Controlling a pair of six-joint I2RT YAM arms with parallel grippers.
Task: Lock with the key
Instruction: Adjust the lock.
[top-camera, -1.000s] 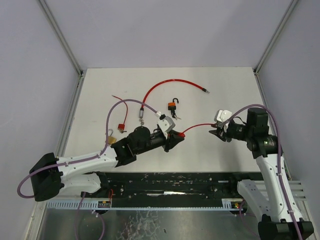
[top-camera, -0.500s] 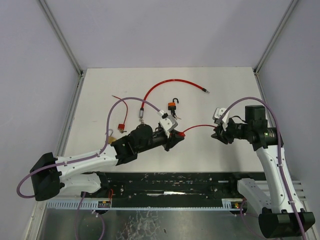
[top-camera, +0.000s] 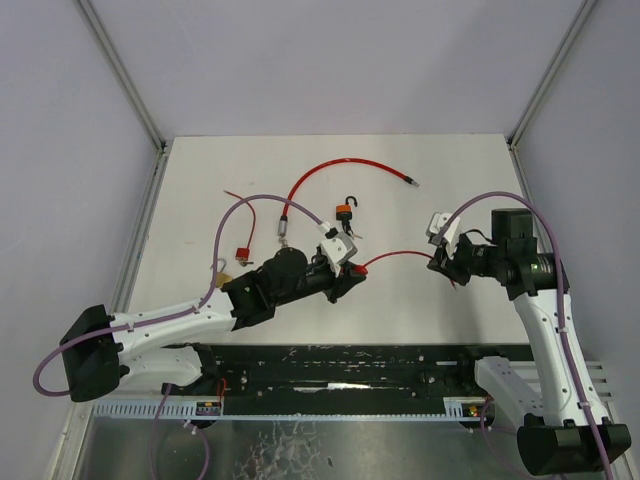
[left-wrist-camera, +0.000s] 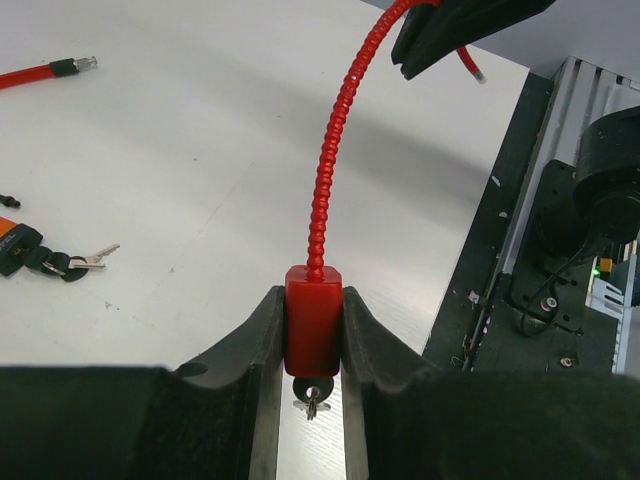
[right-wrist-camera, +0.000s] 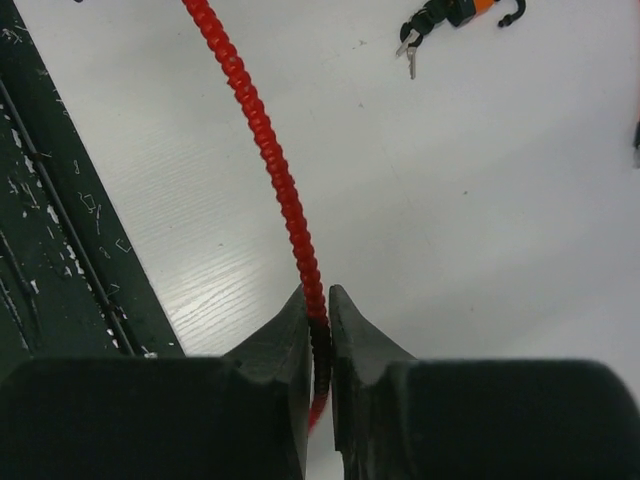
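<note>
We find the left gripper clamped on the red block-shaped lock body at scene centre, with the small metal key at its end. At its 3 o'clock, the right gripper pinches the red ribbed cable. We judge loop-closing in hand; next, the cable end must align with the socket.

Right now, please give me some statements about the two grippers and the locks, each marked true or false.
1. The left gripper is shut on the red lock body. True.
2. The right gripper is open and empty. False: it is shut on the red cable.
3. The orange padlock lies on the table, apart from both grippers. True.
4. The red cable lies loose on the table. False: it runs from the red lock body up to the right gripper.
</note>
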